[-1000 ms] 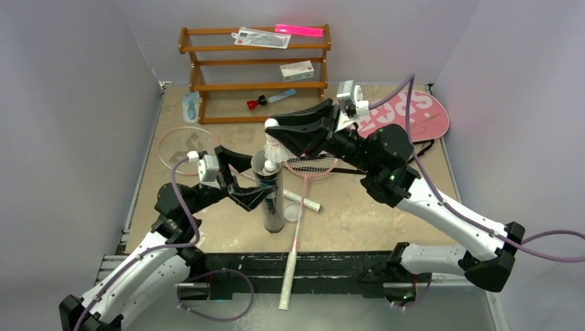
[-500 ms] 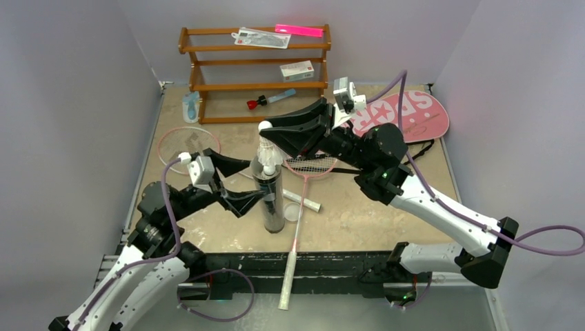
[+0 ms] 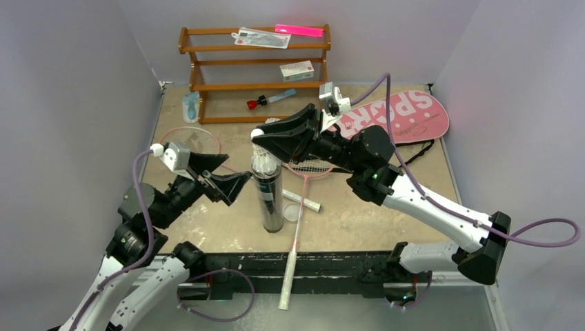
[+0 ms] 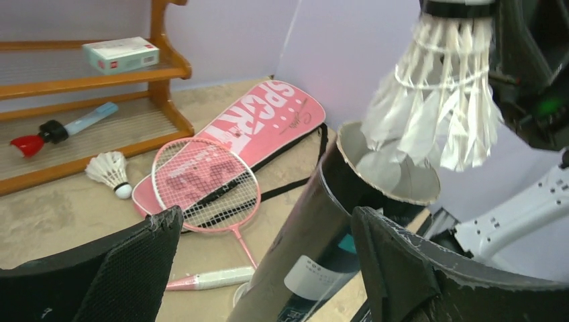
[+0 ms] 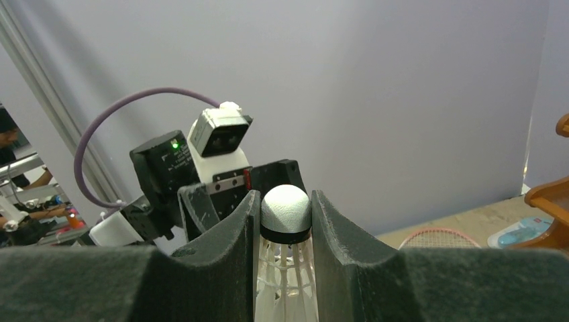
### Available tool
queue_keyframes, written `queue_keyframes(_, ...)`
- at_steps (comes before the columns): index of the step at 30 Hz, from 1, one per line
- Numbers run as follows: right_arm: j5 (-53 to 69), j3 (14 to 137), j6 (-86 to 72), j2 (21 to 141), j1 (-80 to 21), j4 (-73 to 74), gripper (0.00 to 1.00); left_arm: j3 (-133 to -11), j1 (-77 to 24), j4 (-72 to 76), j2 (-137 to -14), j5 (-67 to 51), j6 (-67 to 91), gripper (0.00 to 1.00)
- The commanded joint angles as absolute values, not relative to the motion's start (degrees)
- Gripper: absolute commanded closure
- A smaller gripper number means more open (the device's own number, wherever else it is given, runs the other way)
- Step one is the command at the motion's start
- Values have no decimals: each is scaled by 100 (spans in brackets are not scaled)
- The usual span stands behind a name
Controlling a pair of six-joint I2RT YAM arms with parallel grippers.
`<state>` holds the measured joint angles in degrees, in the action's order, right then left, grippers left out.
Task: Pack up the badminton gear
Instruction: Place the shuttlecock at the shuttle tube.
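The long black tube stands upright mid-table with its mouth open. My right gripper is shut on the cork of a white feather shuttlecock, cork up and feathers hanging just over the tube's mouth. The right wrist view shows the cork pinched between both pads. My left gripper is open, left of the tube and apart from it. One pink racket lies beside the tube, and another racket lies at the left. The pink "SPORT" bag lies at the back right. A loose shuttlecock rests on the table.
A wooden shelf stands at the back, holding a white box and a red-capped blue tool. A small round lid lies by the tube's foot. One racket handle sticks out over the near edge.
My left gripper has let go of the tube, opened wider and drawn back to the left. The right gripper has kept the shuttlecock just above the tube's mouth.
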<state>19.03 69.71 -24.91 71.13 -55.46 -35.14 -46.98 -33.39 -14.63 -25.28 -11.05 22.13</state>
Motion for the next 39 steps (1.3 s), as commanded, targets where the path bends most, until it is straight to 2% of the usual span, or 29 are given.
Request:
queue_keyframes(1, 1809, 6908, -2547, 7048, -5596, -3889, 80, -5140, -3327, -1991, -2456, -163, 2824, 6)
queue_keyframes(39, 1494, 6653, -2643, 7216, -5638, -4128, 80, -5500, -3323, -2117, -2513, -274, 3034, 7)
